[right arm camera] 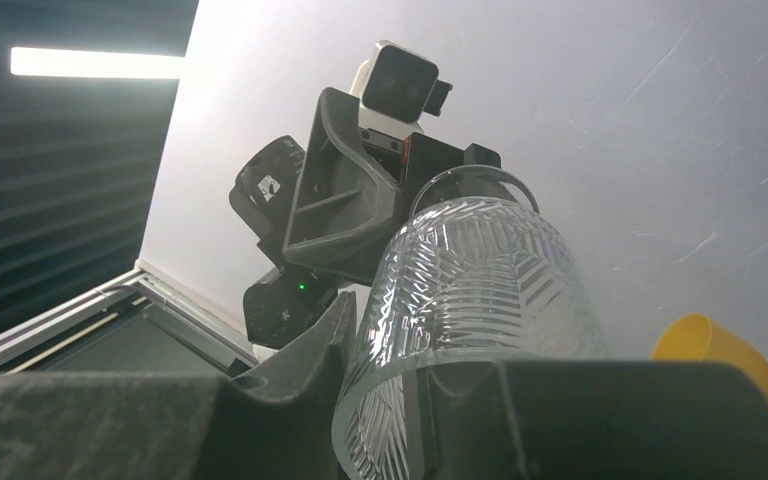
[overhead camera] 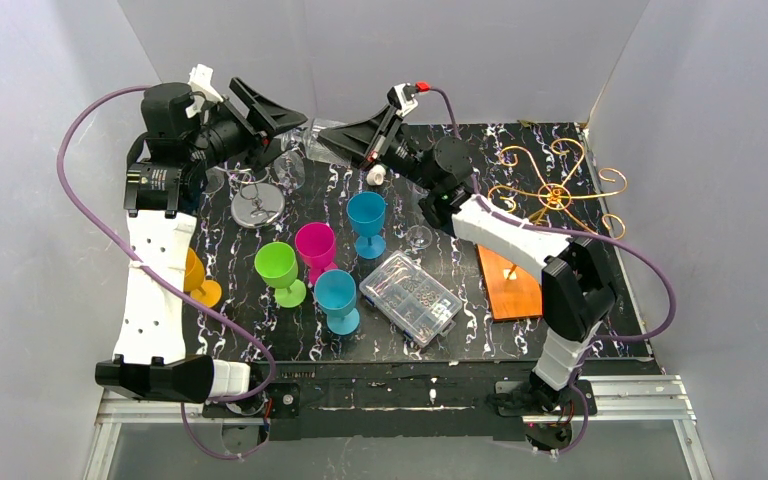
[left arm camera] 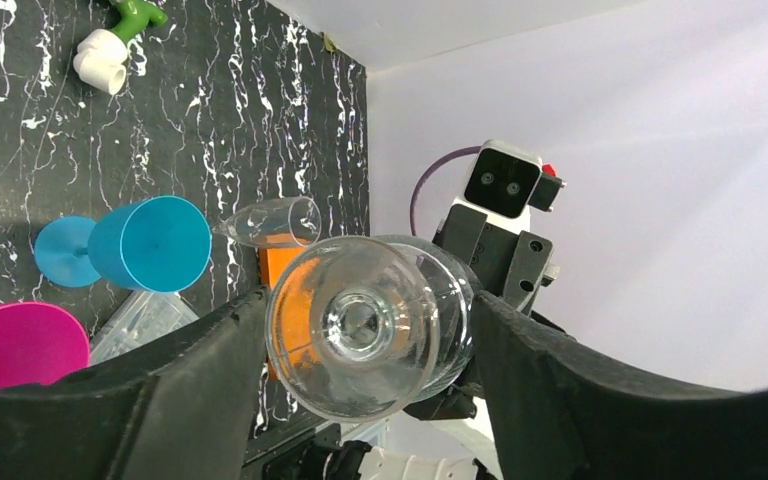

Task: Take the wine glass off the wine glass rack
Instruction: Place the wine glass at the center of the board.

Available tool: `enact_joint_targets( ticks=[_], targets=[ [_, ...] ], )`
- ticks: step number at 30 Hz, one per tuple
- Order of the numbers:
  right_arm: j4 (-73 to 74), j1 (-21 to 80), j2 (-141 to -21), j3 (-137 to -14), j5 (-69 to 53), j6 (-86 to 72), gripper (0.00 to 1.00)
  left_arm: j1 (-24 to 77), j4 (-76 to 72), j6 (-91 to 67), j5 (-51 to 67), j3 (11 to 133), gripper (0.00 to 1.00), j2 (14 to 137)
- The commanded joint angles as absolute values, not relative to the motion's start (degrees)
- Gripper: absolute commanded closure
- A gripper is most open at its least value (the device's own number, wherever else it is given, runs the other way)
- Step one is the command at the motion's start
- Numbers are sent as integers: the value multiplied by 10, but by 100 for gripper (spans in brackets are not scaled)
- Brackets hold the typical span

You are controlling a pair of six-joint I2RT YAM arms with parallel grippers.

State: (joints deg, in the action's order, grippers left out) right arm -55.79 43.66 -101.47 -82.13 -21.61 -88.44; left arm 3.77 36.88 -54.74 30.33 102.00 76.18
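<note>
Black marbled tabletop (overhead camera: 380, 345) below. Wine glass (right arm camera: 470, 270) midair between 2 pincers: right pincer (right arm camera: 460, 385) clenched on it, probable handover; left pincer (left arm camera: 368, 305) flanks it, grip unclear. Rack (overhead camera: 557, 190) well right of both.

Top view: even, diffuse illumination from above. The pale walls (overhead camera: 360, 50) read bright, and shadows on the dark worktop (overhead camera: 475, 330) are soft and short. Small glints show on the clear plastic box (overhead camera: 410, 297). Focus is sharp throughout. Left wrist view: well lit. The wine glass (left arm camera: 365, 325) carries bright highlights and bends what lies behind it. The jaws close to the lens are dark and soft, and they fill both lower corners. Right wrist view: harsh contrast. An overhead light strip (right arm camera: 95, 63) burns out to white, and the jaws sit in deep shadow, blurred.
</note>
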Motion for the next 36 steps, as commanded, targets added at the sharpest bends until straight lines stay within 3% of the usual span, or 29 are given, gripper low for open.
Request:
enact_joint_targets(
  ticks=[1,9,16,36],
  targets=[
    [-531,443,-977,-854,-222,-840,99,46,359,-534,336,1031,27,741],
    [-372,441,-927,-863,-210,-742,99,46,381,-503,324,1025,11,732],
    [-239,439,-905,-897,-190,-674,99,46,390,-480,317,1015,5,723],
    [174,431,-960,-1161,-88,-422,99,91,471,-380,233,1027,2,730]
  ],
)
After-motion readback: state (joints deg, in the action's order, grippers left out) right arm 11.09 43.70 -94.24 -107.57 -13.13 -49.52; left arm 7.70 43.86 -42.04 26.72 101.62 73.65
